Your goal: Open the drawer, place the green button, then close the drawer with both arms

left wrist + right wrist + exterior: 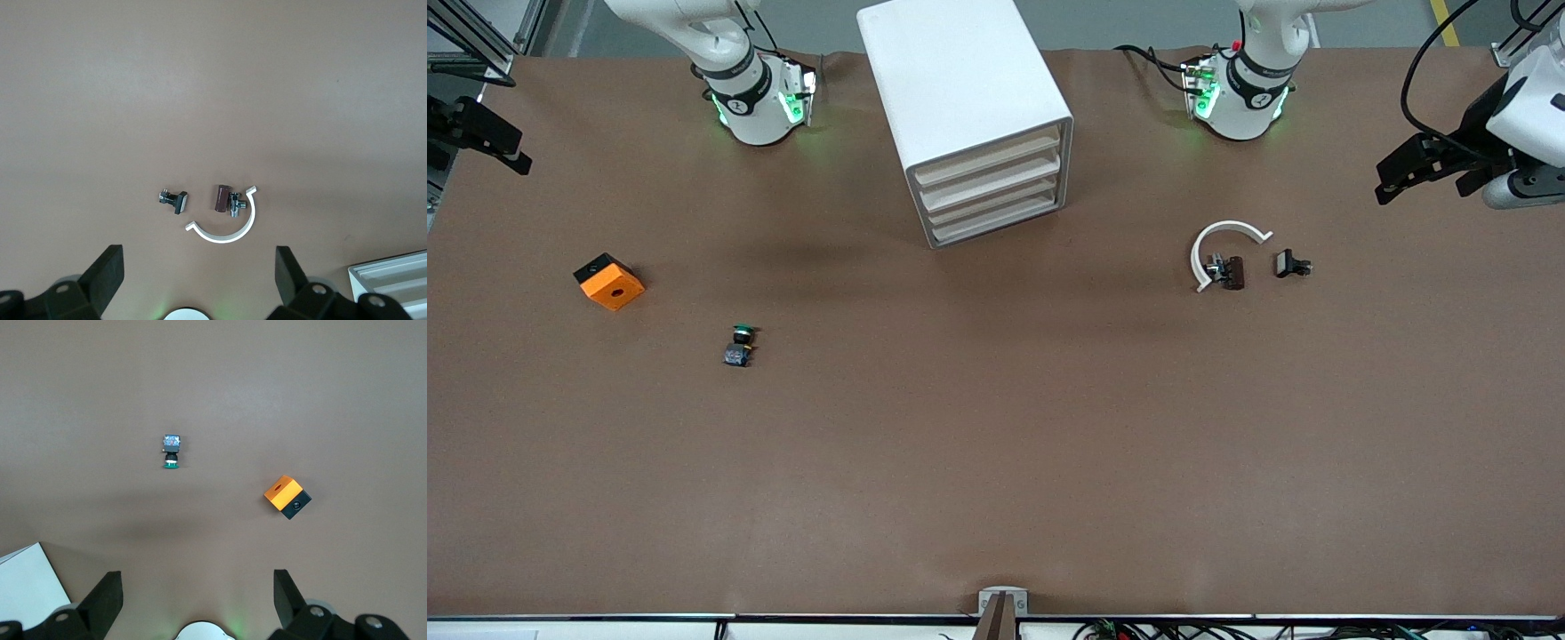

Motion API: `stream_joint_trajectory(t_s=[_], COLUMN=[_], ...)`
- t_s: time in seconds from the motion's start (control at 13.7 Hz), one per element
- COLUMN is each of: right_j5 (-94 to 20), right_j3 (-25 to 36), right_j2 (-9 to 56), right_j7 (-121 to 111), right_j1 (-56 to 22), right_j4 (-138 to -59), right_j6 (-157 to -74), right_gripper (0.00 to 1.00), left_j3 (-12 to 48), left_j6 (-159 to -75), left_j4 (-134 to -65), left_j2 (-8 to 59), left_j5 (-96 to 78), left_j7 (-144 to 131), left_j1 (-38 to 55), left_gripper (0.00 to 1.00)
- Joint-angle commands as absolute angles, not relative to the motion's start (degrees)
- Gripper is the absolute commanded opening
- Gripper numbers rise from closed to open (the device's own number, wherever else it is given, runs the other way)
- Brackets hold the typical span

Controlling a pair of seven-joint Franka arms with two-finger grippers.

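Both grippers, left (197, 280) and right (197, 600), wait with fingers spread apart above the brown bench (996, 462), seemingly high, the white cabinet's cream-fronted drawer (989, 164) closed and the tiny green-capped button (739, 346) lying nearer the camera.

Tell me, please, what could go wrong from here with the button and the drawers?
The button is tiny and lies on its side, so the right gripper may nudge it instead of grasping. All the drawers of the cabinet are shut and alike, with slim fronts, so a pull could slip or shift the cabinet.
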State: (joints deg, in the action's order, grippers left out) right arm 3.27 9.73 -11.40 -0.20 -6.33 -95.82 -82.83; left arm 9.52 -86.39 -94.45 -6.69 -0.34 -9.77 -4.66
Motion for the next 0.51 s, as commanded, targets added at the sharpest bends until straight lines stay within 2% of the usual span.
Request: stream_joint_trajectory(t_s=[0.0, 0.22, 0.44], right_j5=[4.2, 4.2, 4.2], right_j3=[9.3, 9.3, 9.3], right_j2=[-10.5, -10.5, -10.4], right_j7=[-0.6, -0.5, -0.5], right_j1=[-6.1, -6.0, -6.2], right_j4=[-94.1, -94.0, -93.9], right_j6=[-81.8, -81.8, -81.9], right_gripper=[1.00, 1.00, 1.00], left_j3=[9.9, 9.9, 10.1], left_j6=[-85.0, -85.1, -85.1], left_j4=[-92.8, -92.0, -88.2], left_j2=[-5.3, -3.1, 3.7], left_j5=[1.0, 0.9, 1.1], left_j7=[-8.5, -9.3, -9.3], left_j1=[-5.1, -4.7, -4.3], left_gripper=[1.00, 1.00, 1.00])
